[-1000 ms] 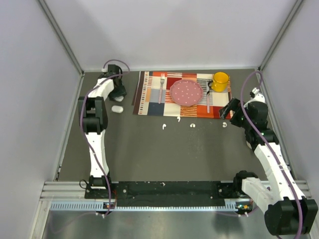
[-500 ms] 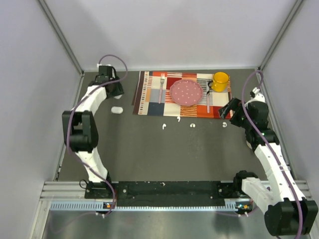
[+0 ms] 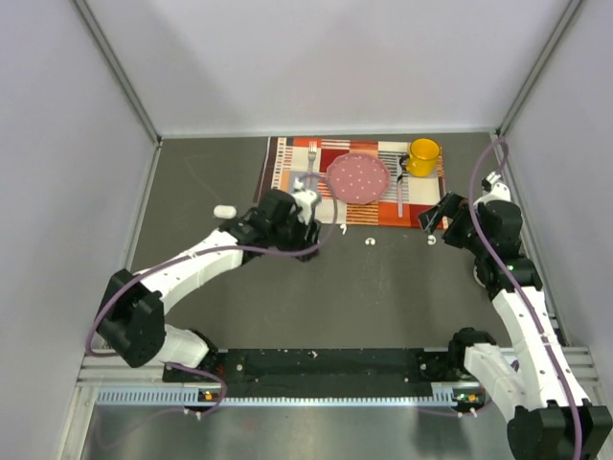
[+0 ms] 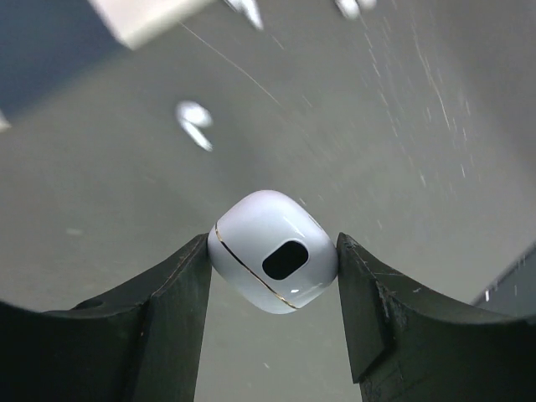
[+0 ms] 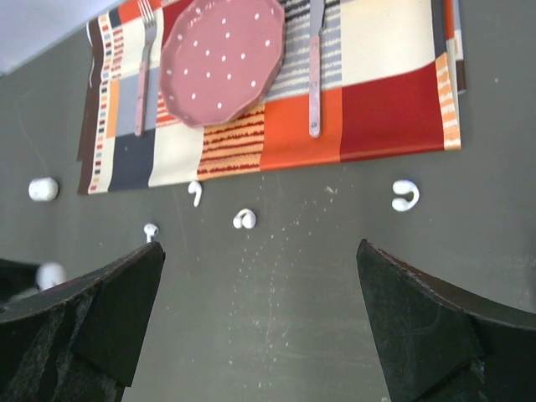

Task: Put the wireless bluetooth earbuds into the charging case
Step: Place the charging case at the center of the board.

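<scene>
since a moment ago the left arm is swinging away from the far left corner toward the middle of the table [image 3: 287, 307], and its left claw [image 4: 273, 251] is now hanging by the near left corner of the placemat [image 5: 377, 92]. the right arm is barely shifting.

the left claw is pinching one white charging case [image 4: 251, 226] between its two fingers, clear of the table. the case's seam is reading as closed, and a dark oval is facing the wrist camera; whatever is inside is hidden. a second case [image 3: 224, 211] is lying on the table well off to that claw's left.

the right claw [image 5: 260, 247] is standing spread wide, gripping nothing. four earbuds [image 5: 244, 219] are lying on the table ahead of it, between its fingertips and the placemat's near edge:
- one almost straight ahead of the gap
- one hooked bud [image 5: 404, 195] off toward its right finger
- one stemmed bud [image 5: 195, 191] farther out toward its left finger
- one small bud [image 5: 151, 228] just past its left fingertip

all four are sitting apart from both cases. from the left claw's own view, three of them are showing as blurred white shapes beyond its tips.

on the placemat, past the buds, these are sitting:
- one pink dotted plate [image 5: 222, 54]
- one fork [image 5: 144, 59] to the plate's left
- one more utensil [image 5: 314, 75] to its right
- one yellow mug [image 3: 422, 153] at the far right corner, its contents not showing
</scene>
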